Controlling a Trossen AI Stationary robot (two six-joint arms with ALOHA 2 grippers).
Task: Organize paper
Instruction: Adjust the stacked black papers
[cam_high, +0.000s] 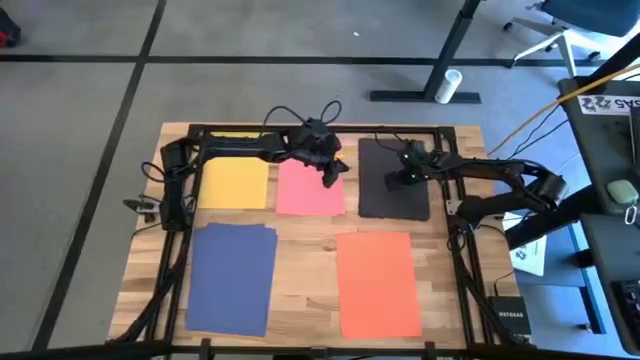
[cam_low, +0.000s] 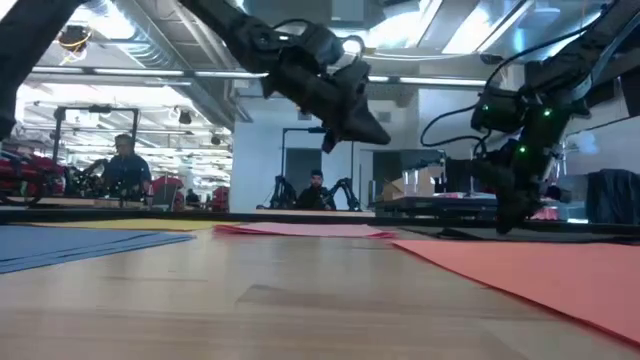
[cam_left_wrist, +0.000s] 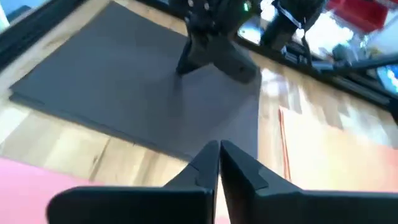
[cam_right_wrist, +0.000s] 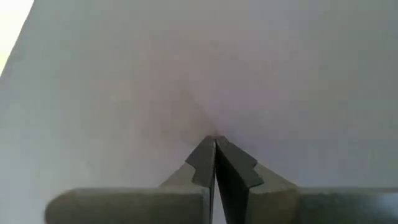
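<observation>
We see five sheets flat on the desk (cam_high: 310, 260): yellow (cam_high: 234, 183), pink (cam_high: 310, 188) and black (cam_high: 393, 180) along the far edge, blue (cam_high: 231, 277) and orange (cam_high: 378, 284) along the near edge. Left hand (cam_high: 332, 172) hangs above pink's right side, fingers closed, empty. Right hand (cam_high: 398, 181), fingers closed, tips pressed on black.

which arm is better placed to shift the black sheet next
Probably the right. Its gripper is down on the black sheet, fingers shut, tips touching the surface in the right wrist view. The left gripper hangs shut above the pink sheet, off the paper.
</observation>
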